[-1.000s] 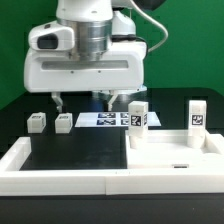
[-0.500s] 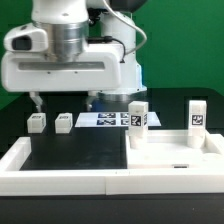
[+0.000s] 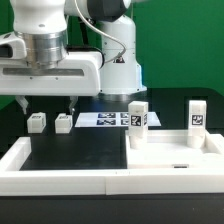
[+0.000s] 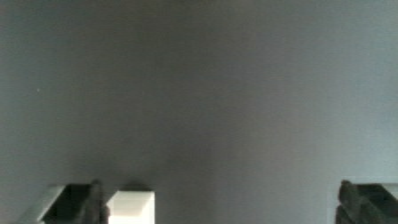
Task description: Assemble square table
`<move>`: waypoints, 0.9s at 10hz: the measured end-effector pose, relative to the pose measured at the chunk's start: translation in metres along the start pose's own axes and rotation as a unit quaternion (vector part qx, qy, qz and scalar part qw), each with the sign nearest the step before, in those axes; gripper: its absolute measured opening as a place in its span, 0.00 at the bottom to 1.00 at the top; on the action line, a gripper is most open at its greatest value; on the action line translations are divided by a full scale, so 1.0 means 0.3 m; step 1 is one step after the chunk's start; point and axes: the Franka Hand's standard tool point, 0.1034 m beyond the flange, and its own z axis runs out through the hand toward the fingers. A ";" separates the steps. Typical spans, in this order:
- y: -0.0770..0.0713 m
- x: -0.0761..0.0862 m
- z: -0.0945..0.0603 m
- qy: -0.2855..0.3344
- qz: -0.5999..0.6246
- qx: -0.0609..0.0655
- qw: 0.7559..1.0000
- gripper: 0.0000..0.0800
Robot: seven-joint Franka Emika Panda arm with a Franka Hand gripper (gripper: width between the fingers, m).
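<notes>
The white square tabletop (image 3: 178, 157) lies at the exterior view's right with two white legs standing on it, one (image 3: 137, 118) at its back-left corner and one (image 3: 197, 115) at the right. Two more tagged legs (image 3: 37, 122) (image 3: 64, 122) lie on the black table at the left. My gripper (image 3: 47, 105) hangs open and empty just above and behind these two legs. In the wrist view the gripper (image 4: 222, 205) shows two dark fingertips (image 4: 75, 203) far apart, with the end of one white leg (image 4: 134, 207) just inside one finger.
The marker board (image 3: 110, 119) lies flat between the loose legs and the tabletop. A long white rim wall (image 3: 60, 178) runs along the front and left side (image 3: 14, 152) of the work area. The arm's base stands behind, before a green backdrop.
The gripper has moved steadily to the exterior view's left, from above the marker board to above the two loose legs. The parts have not moved.
</notes>
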 end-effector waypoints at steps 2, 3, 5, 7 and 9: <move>0.002 -0.002 0.001 -0.001 0.000 0.000 1.000 0.81; 0.001 -0.002 0.002 -0.001 -0.001 0.000 1.000 0.81; -0.020 -0.021 0.016 -0.005 -0.005 0.002 1.000 0.81; -0.043 -0.062 0.047 -0.011 -0.043 0.005 0.999 0.81; -0.050 -0.100 0.059 -0.010 -0.060 0.008 0.998 0.81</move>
